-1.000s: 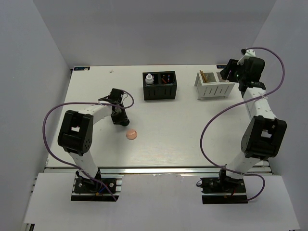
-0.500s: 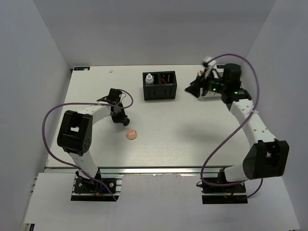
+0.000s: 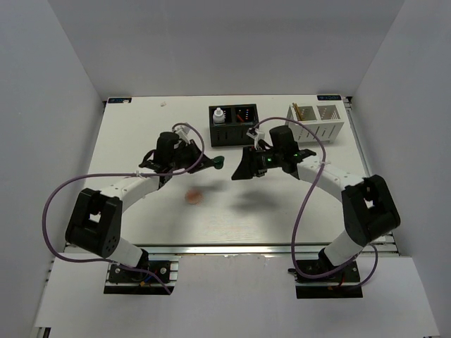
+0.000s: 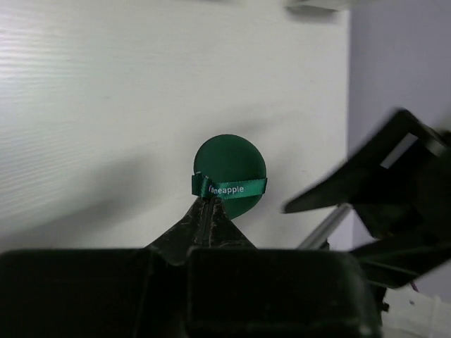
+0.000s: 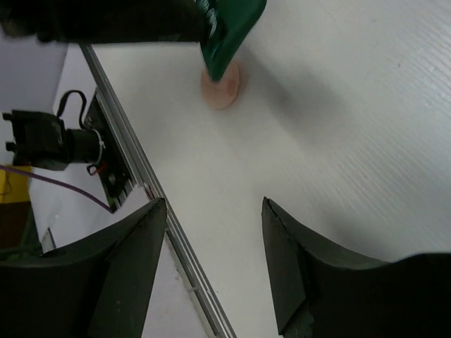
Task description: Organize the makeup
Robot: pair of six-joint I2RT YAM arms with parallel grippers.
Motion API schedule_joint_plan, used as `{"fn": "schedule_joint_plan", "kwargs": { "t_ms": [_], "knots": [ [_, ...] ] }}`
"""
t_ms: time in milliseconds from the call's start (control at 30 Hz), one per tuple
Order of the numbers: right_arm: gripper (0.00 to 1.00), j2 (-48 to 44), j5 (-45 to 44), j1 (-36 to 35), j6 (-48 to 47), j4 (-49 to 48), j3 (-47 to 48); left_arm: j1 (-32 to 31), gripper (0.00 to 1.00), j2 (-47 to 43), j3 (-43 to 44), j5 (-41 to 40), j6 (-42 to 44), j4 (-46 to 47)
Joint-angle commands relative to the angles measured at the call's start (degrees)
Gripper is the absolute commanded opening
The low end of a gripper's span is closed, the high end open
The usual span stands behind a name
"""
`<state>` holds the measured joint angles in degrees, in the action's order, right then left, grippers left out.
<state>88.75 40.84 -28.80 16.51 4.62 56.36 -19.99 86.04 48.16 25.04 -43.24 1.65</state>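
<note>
Left gripper (image 4: 209, 205) pinches the dark green disc (image 4: 230, 176) by its ribbon (printed "pineapple") above the table (image 4: 84, 105); right gripper (image 5: 213, 211) gapes wide nearby; pink disc (image 5: 220, 86) lies on the table.

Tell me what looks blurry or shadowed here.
Top external: the pink disc looks dim, a soft shadow lies under the right gripper. Left wrist: the green disc is sharp, the dark shapes right of it blurred. Right wrist: the left gripper at the top dark, out of focus.

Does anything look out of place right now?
Yes: the pink disc lies loose on the table, far from the black box and white box. The green disc is held by its ribbon in the left gripper.
</note>
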Motion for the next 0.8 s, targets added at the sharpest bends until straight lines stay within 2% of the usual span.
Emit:
{"fn": "schedule_joint_plan", "kwargs": {
  "t_ms": [0,200,567,700,767],
  "knots": [
    [0.62,3.52,0.46,-1.61,10.98,-6.64,5.6,-3.55,0.0,-2.28,-0.09,3.79,-3.25,7.93],
    [0.61,5.82,0.12,-2.32,14.51,-8.05,8.94,-5.85,0.0,-1.58,1.58,2.47,-3.07,7.31],
    [0.55,6.17,-4.71,-2.32,12.32,-6.12,9.03,-6.64,0.0,-1.14,2.55,3.17,-2.72,7.14],
    [0.45,6.7,-5.77,-2.32,11.7,-6.38,8.94,-6.91,0.0,-0.96,2.81,3.62,-2.81,7.4],
    [0.33,6.96,-6.56,-2.32,11.18,-6.38,9.21,-6.91,0.0,-1.14,2.73,3.7,-2.81,7.4]
  ]
}}
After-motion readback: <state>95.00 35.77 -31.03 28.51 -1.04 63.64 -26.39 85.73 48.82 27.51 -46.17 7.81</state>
